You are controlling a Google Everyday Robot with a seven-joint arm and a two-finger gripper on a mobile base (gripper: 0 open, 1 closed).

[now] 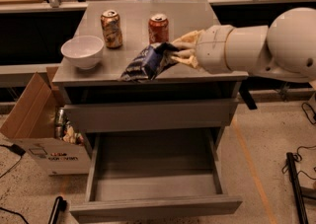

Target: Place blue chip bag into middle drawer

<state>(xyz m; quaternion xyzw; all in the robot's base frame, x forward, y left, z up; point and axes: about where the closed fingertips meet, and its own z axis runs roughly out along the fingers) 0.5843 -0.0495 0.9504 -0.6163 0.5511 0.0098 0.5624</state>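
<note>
The blue chip bag (144, 63), dark blue with white patches, hangs tilted over the front edge of the grey cabinet top (192, 18). My gripper (171, 53) comes in from the right on a thick white arm and is shut on the bag's right end. The middle drawer (154, 189) is pulled out wide below, its grey floor bare, directly under and in front of the bag. A closed flat grey drawer front (148, 114) sits between the top and the open drawer.
A white bowl (82, 50) stands at the top's left front. Two soda cans (111, 28) (158, 27) stand behind the bag. An open cardboard box (37, 119) with cans sits on the floor left. Cables and a black bar (296, 183) lie right.
</note>
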